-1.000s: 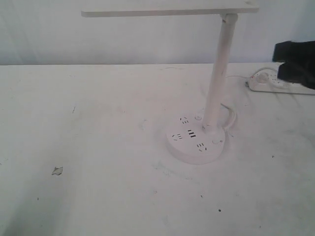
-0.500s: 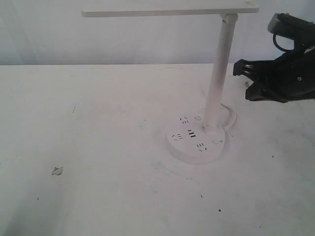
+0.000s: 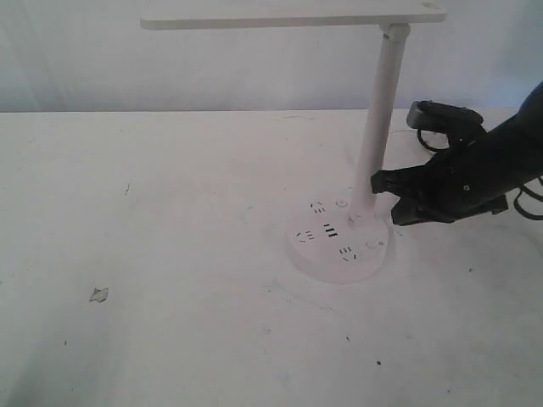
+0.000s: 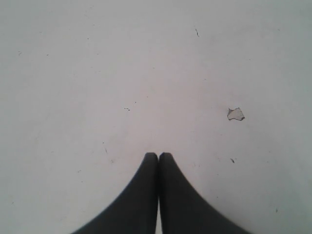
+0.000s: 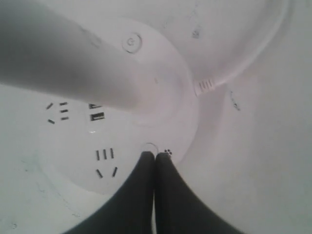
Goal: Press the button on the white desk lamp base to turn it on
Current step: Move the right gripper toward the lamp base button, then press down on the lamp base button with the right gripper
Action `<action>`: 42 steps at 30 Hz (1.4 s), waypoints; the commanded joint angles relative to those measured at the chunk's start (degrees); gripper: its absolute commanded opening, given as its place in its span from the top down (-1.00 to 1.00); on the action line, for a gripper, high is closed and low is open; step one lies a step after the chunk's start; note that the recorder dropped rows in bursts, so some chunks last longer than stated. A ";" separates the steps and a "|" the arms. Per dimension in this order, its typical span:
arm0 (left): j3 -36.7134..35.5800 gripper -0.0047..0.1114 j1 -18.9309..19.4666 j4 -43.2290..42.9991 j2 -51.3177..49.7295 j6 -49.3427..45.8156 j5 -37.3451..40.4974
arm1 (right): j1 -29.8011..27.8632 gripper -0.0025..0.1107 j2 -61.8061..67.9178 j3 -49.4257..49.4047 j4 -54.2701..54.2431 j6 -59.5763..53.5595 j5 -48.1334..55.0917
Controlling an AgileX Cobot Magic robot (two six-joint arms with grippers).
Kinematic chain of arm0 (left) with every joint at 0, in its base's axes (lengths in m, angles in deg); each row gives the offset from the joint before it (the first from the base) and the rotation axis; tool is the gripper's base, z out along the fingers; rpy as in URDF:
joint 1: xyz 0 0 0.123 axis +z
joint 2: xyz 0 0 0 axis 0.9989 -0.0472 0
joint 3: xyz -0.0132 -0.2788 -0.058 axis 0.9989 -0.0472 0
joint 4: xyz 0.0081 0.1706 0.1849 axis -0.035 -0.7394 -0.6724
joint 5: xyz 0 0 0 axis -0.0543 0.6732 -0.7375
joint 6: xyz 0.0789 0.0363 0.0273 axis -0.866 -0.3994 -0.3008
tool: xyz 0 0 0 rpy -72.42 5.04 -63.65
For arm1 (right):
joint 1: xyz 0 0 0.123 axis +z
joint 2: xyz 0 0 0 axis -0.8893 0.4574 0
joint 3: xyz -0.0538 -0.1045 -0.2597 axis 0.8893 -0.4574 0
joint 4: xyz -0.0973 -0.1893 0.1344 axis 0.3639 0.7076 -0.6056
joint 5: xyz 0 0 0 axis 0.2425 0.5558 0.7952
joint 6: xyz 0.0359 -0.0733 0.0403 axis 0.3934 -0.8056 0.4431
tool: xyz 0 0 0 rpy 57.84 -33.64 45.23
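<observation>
Fingers clenched, the right gripper (image 5: pixel 155 155) nears a round button (image 5: pixel 149 146) on the white desk lamp base (image 3: pixel 335 257), right of centre on the surface (image 3: pixel 170 254). Its wrist view shows this. The left gripper (image 4: pixel 158 156) hangs clenched elsewhere.

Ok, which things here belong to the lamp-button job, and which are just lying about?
Job in hand:
- white desk lamp
- its round base
- round button near the gripper tips
- right gripper, jaws shut

Lying about:
- grey chip on the table
- lamp cord
- left gripper, jaws shut, above the table
</observation>
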 commanded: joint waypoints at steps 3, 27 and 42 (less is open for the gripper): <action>-0.11 0.92 -0.47 0.03 0.18 0.07 0.10 | -0.12 0.96 3.30 0.12 -8.02 -8.92 -1.57; -0.11 0.92 -0.47 0.03 0.18 0.07 0.10 | -0.12 0.96 8.15 0.12 -15.02 -9.22 -1.62; -0.11 0.92 -0.47 0.03 0.18 0.07 0.10 | -0.12 0.96 8.15 0.12 -15.96 -9.22 -1.86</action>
